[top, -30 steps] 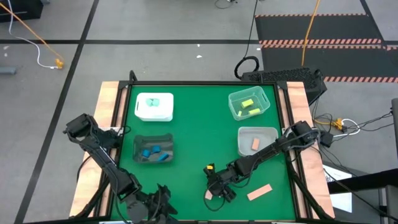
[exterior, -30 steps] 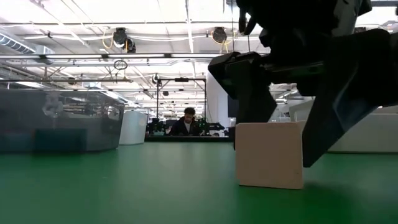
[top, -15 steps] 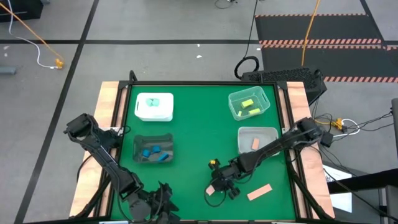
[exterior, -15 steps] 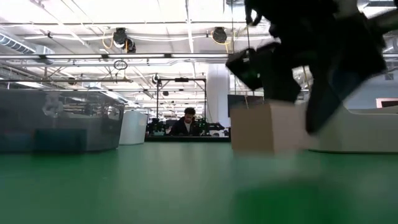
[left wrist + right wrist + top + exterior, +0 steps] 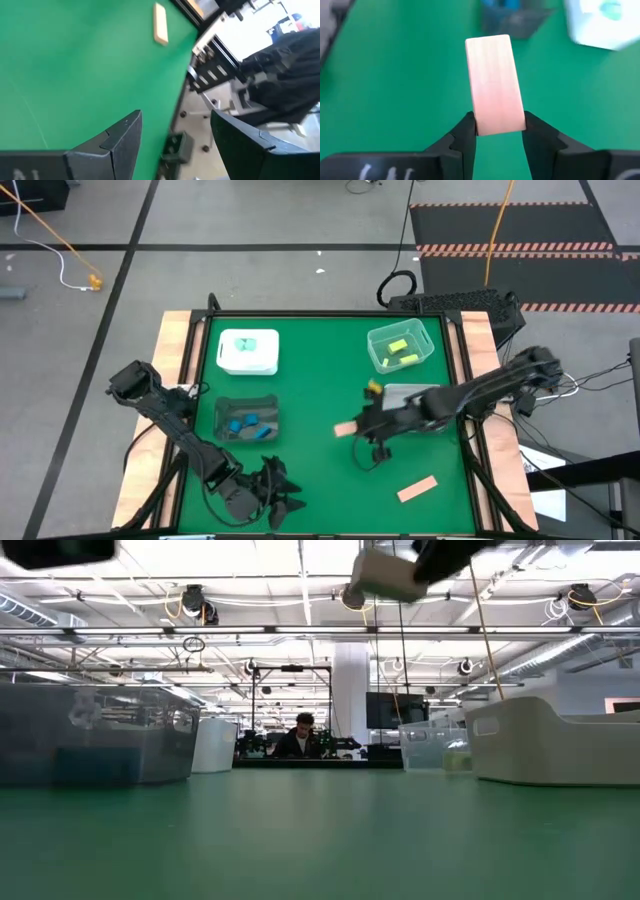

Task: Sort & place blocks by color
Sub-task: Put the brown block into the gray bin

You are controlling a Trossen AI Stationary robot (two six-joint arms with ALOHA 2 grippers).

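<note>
My right gripper [image 5: 499,131] fingers clench the tan-peach block [image 5: 494,84], raised for carrying; left gripper [image 5: 172,145] fingers released, moving

Four trays [image 5: 248,352], two tan-peach blocks [image 5: 346,428].

Mat centre: bare green table [image 5: 320,380], open passage.
Left side: white tray [image 5: 248,352], grey tray [image 5: 246,420].
Right side: clear tray [image 5: 399,347], pale tray [image 5: 408,394].
Near edge: peach bar [image 5: 417,490].

Peach block [image 5: 494,82] in right end effector [image 5: 499,131]
</note>
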